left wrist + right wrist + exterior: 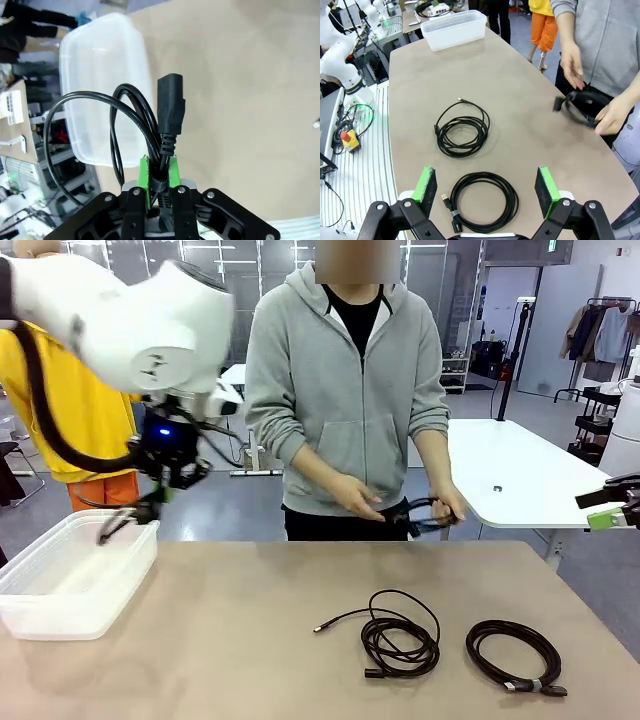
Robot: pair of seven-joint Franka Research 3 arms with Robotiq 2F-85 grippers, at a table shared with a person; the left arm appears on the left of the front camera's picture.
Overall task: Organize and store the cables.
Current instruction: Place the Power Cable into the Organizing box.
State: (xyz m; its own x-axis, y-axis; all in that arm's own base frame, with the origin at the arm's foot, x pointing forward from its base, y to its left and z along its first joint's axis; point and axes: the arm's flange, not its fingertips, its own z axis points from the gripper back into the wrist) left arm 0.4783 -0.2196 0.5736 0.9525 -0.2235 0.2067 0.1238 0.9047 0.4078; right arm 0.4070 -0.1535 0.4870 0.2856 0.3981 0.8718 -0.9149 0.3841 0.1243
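Black cables (170, 110), translucent white bin (70, 612), beige table (250, 640).

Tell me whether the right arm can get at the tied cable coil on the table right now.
Probably yes. The right gripper is open, the tied coil lies bare on the table just ahead of it, and the person's hands hold another cable off to the side.

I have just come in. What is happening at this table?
The left gripper is shut on a cable with a plug, holding it over the clear bin at the table's left. The person holds another coiled cable in both hands. A loose coil and a tied coil lie on the table; the open right gripper hovers to the right of the tied coil.
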